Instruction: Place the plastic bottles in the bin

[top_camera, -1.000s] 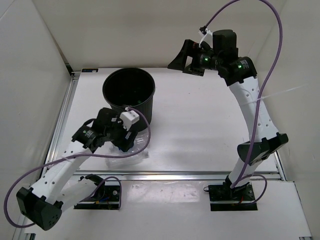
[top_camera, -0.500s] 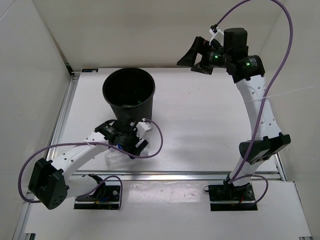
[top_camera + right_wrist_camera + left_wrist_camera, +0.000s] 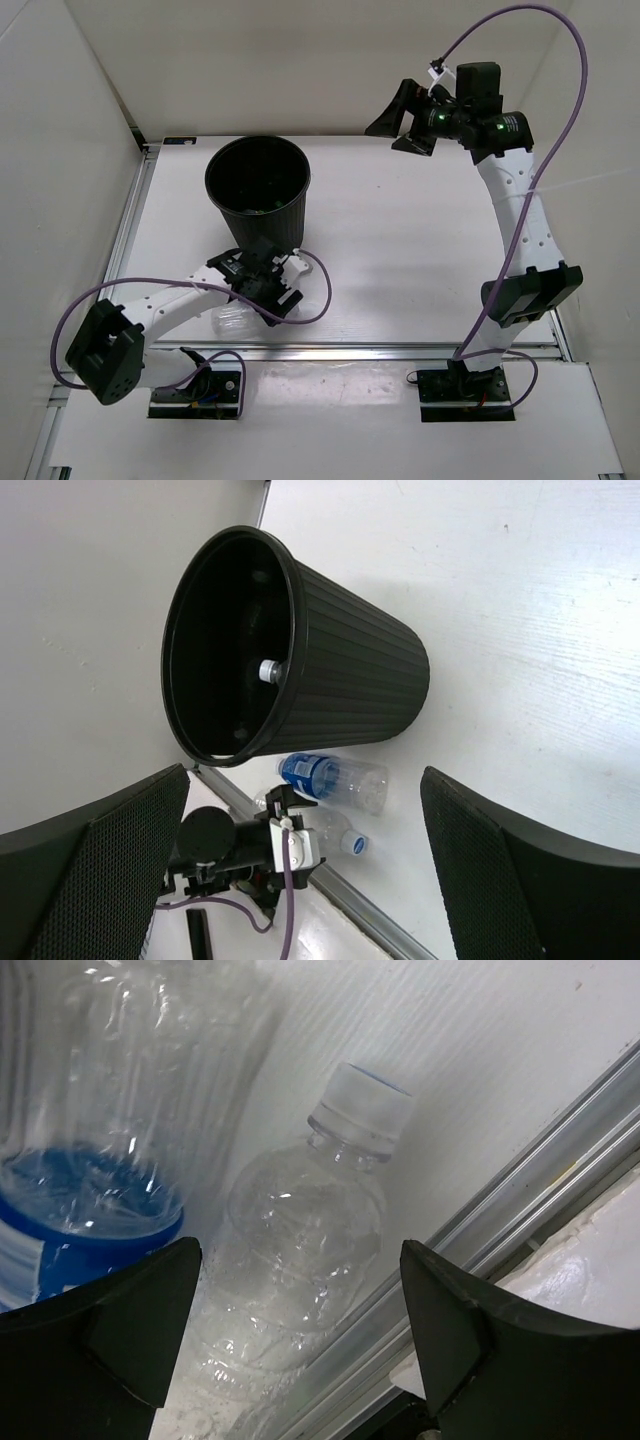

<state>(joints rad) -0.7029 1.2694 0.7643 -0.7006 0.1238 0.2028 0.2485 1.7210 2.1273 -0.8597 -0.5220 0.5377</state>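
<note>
Two bottles lie near the table's front edge, beside the black bin (image 3: 255, 185). In the left wrist view, a clear bottle (image 3: 300, 1250) with a white cap lies along the rail, and a blue-labelled bottle (image 3: 90, 1160) lies to its left. My left gripper (image 3: 300, 1330) is open, its fingers straddling the clear bottle's body. From above, the left gripper (image 3: 272, 295) covers most of both; a clear bottle end (image 3: 232, 320) shows. My right gripper (image 3: 400, 110) is open and empty, high at the back. Its view shows the bin (image 3: 350, 660), a white-capped bottle (image 3: 268, 670) inside, and both lying bottles (image 3: 335, 778).
An aluminium rail (image 3: 520, 1190) runs along the table's near edge right beside the clear bottle. White walls enclose the table on the left, back and right. The left arm's purple cable (image 3: 320, 290) loops just right of the gripper.
My left gripper has swung down and toward the near edge, ending low over the two bottles. My right gripper has drifted a little to the right and stayed high.
</note>
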